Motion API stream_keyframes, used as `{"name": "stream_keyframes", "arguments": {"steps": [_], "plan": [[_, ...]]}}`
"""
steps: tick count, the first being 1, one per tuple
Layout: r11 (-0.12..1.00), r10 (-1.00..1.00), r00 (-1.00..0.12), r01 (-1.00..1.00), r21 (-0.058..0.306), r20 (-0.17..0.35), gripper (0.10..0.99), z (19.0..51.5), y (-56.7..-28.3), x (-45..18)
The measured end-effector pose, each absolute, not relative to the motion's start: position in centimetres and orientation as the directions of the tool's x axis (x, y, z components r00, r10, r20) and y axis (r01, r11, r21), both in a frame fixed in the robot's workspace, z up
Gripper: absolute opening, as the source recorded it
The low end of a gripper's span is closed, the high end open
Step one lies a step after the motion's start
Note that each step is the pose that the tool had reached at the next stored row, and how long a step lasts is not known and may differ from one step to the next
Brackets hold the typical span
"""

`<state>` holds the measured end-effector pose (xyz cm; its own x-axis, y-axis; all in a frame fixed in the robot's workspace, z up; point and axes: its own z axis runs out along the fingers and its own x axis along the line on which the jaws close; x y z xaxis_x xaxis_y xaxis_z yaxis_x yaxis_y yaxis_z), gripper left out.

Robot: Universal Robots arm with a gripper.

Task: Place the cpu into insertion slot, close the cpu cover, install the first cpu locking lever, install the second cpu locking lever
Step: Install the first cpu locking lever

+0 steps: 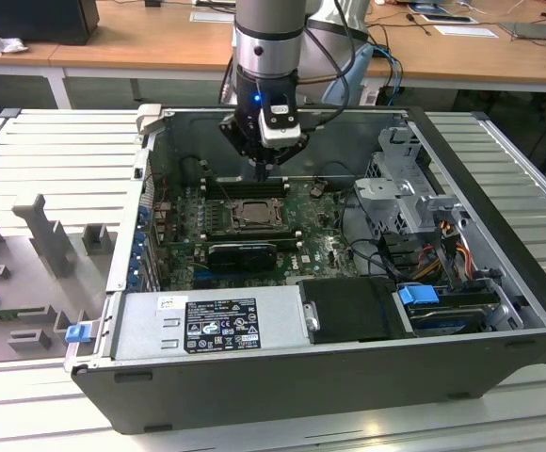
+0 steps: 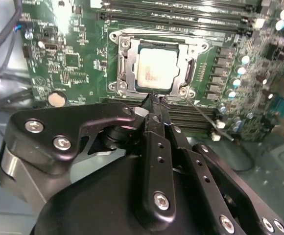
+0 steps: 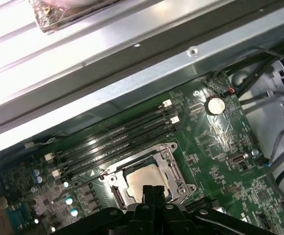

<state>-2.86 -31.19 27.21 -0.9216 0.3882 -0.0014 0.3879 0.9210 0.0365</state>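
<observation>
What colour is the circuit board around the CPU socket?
Green; the circuit board shows best in the second wrist view.

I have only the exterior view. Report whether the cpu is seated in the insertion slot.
Observer: In the second wrist view the cpu lies in the insertion slot, pale face up.
Operator: Now the cover.
Observer: The cpu cover lies flat over the slot, and the cpu shows through its window.
Operator: Give me the fingers.
Observer: The gripper is shut, its tips together in the air above the slot. They do not touch it.
</observation>
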Motion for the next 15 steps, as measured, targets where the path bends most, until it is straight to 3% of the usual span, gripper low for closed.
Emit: {"name": "stream_keyframes", "arguments": {"steps": [15], "plan": [[0.997, 0.074, -0.997, 0.074, 0.037, -0.001, 0.106, 26.81, -31.19, -2.87]]}}
